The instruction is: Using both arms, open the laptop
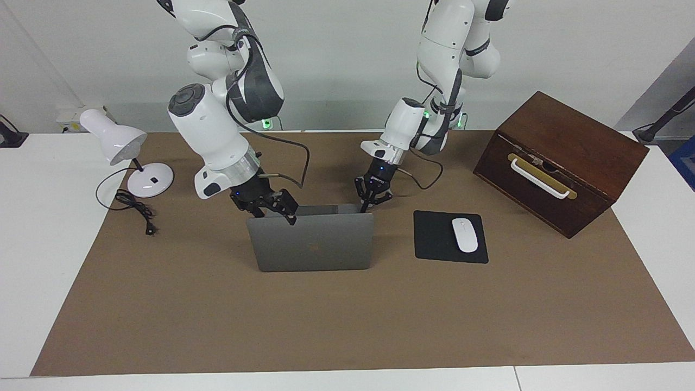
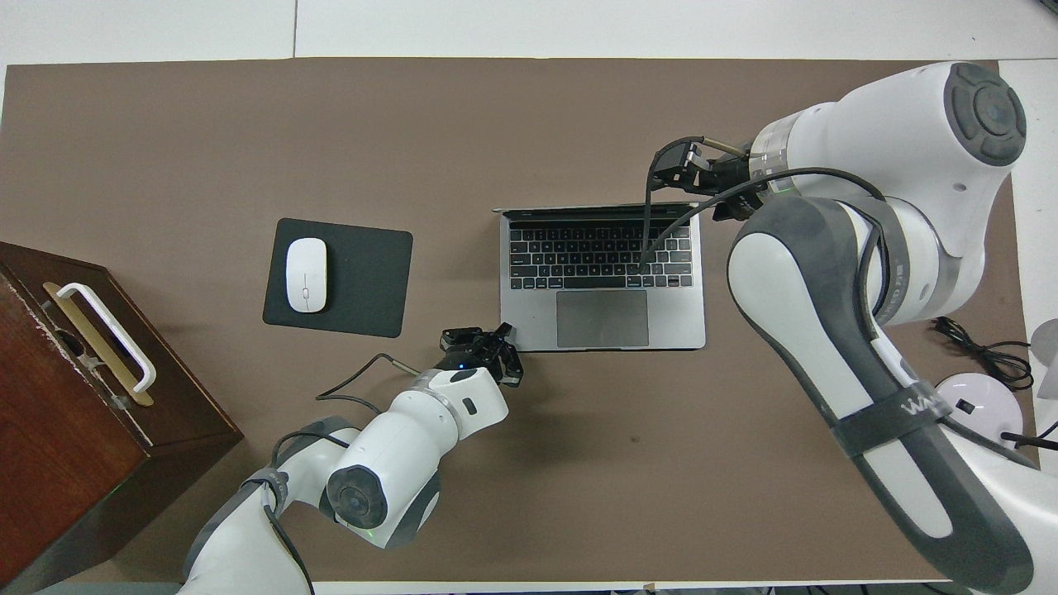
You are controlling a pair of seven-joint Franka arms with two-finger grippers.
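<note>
A brown mat [image 1: 326, 320] covers the white tabletop [image 1: 32, 244]. The laptop [image 1: 315, 241] stands open; right end effector [image 1: 282, 213] hovers near its lid, left end effector [image 1: 372, 200] spread wide beside its base.

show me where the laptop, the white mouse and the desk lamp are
laptop [image 1: 315, 241]: facing view, on the back of its raised lid.
white mouse [image 2: 306, 274]: overhead view, on its top shell.
desk lamp [image 1: 113, 142]: facing view, on its white shade.

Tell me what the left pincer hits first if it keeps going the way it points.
Probably the laptop: the left pincer sits at the base's near corner, angled down toward it. Depth is unclear, so it could meet the brown mat first.
</note>
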